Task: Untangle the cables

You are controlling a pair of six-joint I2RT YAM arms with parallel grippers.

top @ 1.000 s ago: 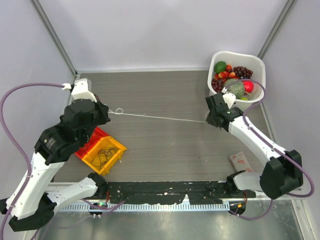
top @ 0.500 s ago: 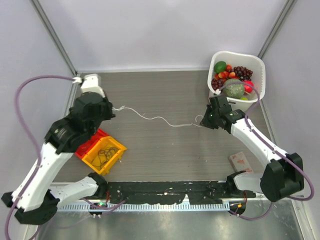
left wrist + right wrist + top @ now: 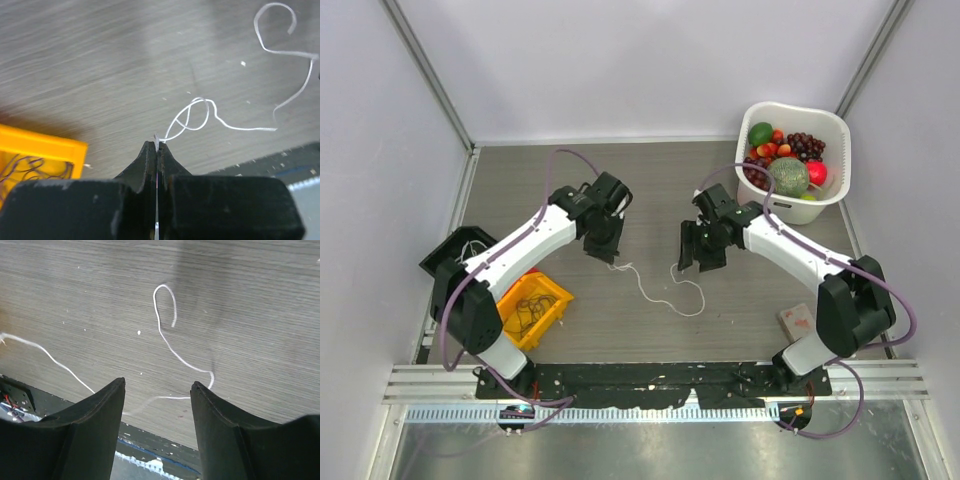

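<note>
The left gripper (image 3: 157, 144) is pinched shut on one end of the white cable (image 3: 245, 129), which curls loosely across the table (image 3: 100, 60) ahead of it. The right gripper (image 3: 157, 390) stands wide and holds nothing, with the cable's other end lying just beyond its fingertips.

The white cable (image 3: 245, 129) was one thin wire, lying slack in loose curves on the table (image 3: 650, 190). I had one end pinched in my left gripper (image 3: 156, 146). Just past that pinch the wire crossed itself in a small loop. Its far end curled into an open hook and lay free. More thin dark wires (image 3: 527, 308) sat tangled in the yellow bin (image 3: 552, 292).
</note>
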